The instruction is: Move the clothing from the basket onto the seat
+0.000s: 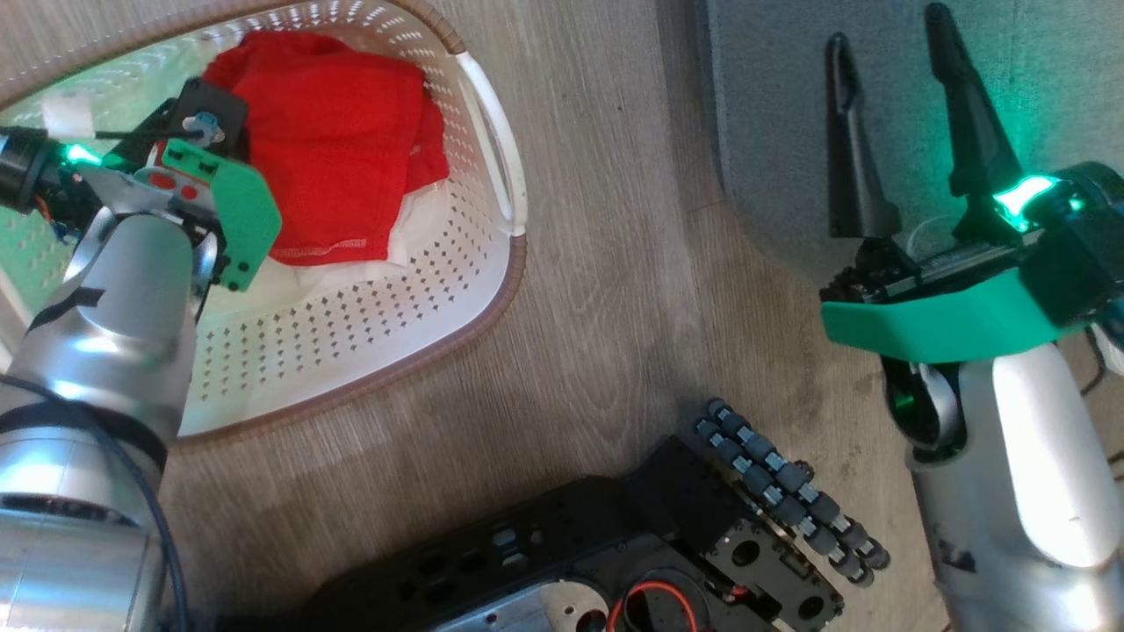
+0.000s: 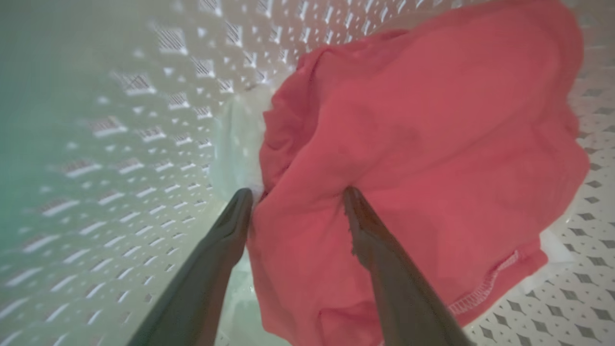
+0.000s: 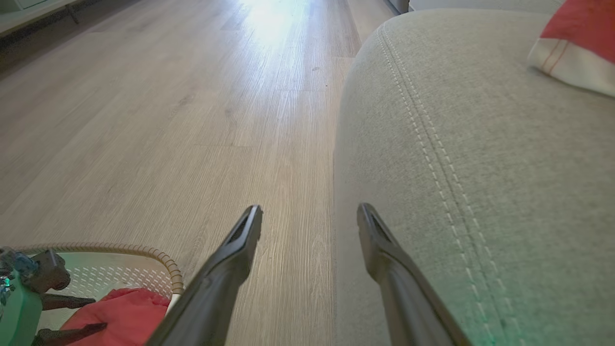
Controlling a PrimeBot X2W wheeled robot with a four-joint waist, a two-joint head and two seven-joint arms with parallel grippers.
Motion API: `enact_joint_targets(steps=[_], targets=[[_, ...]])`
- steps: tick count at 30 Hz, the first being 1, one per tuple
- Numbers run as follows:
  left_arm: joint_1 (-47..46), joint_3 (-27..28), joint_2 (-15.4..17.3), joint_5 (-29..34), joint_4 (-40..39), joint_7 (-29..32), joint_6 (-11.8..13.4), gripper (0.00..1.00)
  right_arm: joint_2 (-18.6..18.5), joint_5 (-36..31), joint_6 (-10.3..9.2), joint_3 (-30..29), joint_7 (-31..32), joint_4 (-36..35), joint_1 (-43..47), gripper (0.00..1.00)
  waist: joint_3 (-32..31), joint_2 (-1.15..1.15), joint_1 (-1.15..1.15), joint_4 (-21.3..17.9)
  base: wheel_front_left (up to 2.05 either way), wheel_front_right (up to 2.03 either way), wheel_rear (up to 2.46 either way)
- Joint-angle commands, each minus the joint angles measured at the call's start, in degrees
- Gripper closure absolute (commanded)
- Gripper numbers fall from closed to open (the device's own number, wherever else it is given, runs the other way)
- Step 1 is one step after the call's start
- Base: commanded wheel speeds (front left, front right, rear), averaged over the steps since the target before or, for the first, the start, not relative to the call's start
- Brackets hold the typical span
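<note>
My left gripper [image 2: 295, 192] spreads wide on the clothing [image 2: 423, 120] in the one basket [image 2: 144, 120] — my right gripper [image 3: 310, 211], wide too, faces a second garment [image 3: 576, 43] on the seat [image 3: 480, 144].

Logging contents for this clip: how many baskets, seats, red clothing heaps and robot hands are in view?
Basket: 1
Seat: 1
Red clothing heaps: 2, clothing in basket, clothing on seat
Hands: 2, left hand, right hand
Total: 6

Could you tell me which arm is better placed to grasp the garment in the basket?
Left. The left end effector is open, down in the basket, fingers at the red garment. The right end effector hangs open by the seat.
</note>
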Motion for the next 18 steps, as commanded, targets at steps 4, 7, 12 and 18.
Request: enact_joint_targets(steps=[4, 7, 12, 18], targets=[[0.0, -0.1, 1.6, 0.3, 0.8, 1.8, 0.3, 0.00, 0.4, 0.9, -0.01, 1.5, -0.3, -2.2, 2.4, 0.00, 0.5, 0.00, 0.00, -0.5, 0.00, 0.00, 0.00], [0.0, -0.9, 2.0, 0.5, 1.2, 2.4, -1.1, 0.00, 0.4, 1.0, -0.01, 1.5, -0.3, -2.1, 2.5, 0.00, 0.6, 0.00, 0.00, -0.6, 0.00, 0.00, 0.00], [-0.6, -2.2, 2.6, 0.6, 1.5, 4.1, -4.2, 0.94, 0.4, 1.5, -0.01, 1.6, -0.3, -1.8, 2.2, 0.00, 0.7, 0.00, 0.00, -0.9, 0.00, 0.00, 0.00], [-1.0, -2.0, 3.1, -0.8, 1.7, 2.7, -5.2, 1.00, 0.4, 1.8, -0.01, 1.6, -0.3, -1.2, 0.9, 0.00, 0.6, 0.00, 0.00, -0.9, 0.00, 0.00, 0.00]])
